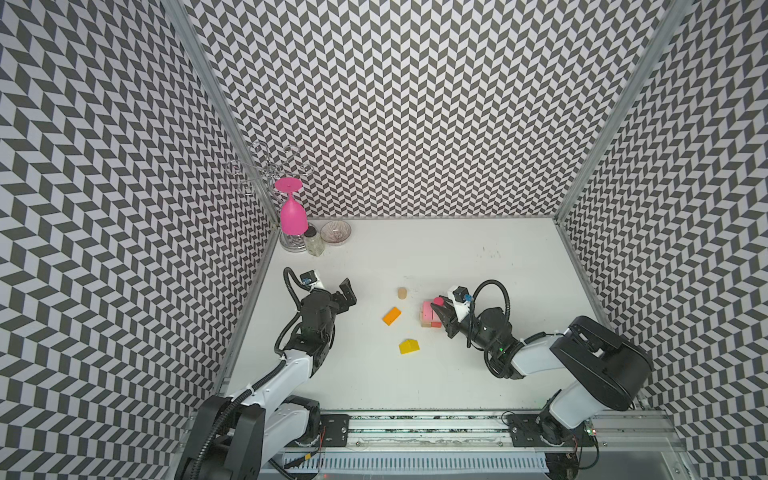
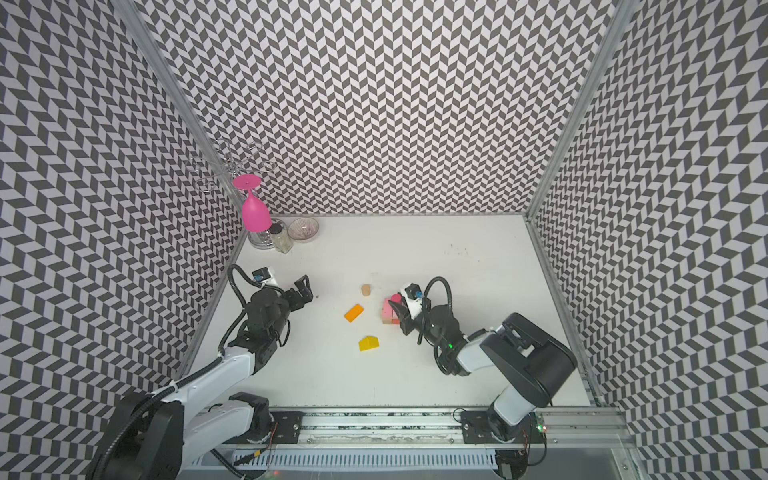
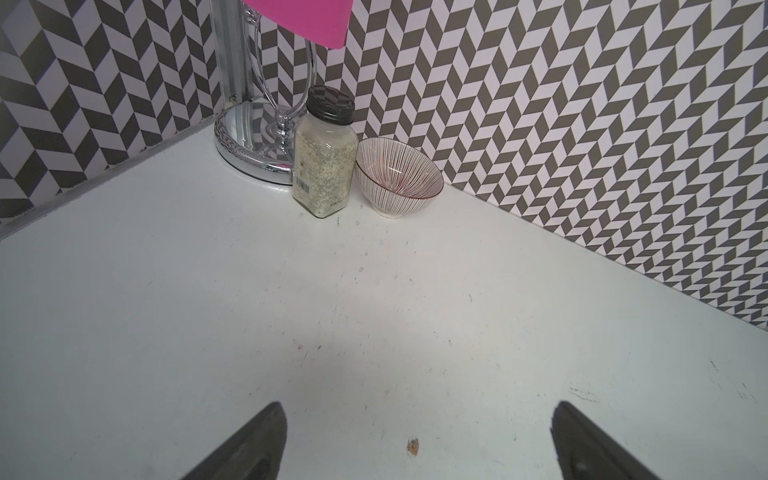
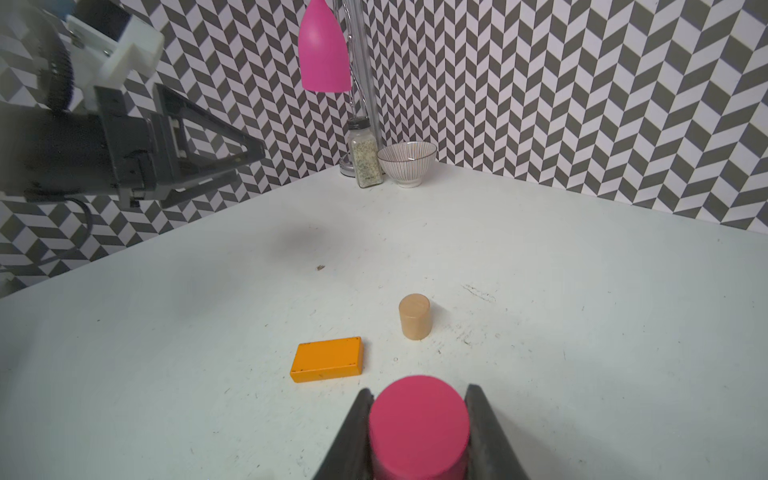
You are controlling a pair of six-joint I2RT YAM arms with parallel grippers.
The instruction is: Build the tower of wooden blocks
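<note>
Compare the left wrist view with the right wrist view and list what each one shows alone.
Left wrist only: the stand's whole chrome base. Right wrist only: the right gripper shut on the red cylinder, plus the orange block and tan cylinder loose on the table. Both: the open left gripper, spice jar, striped bowl and pink goblet.

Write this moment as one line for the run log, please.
right gripper: shut on red cylinder, at the stack | left gripper: open, empty | loose: orange block, tan cylinder, yellow block
</note>
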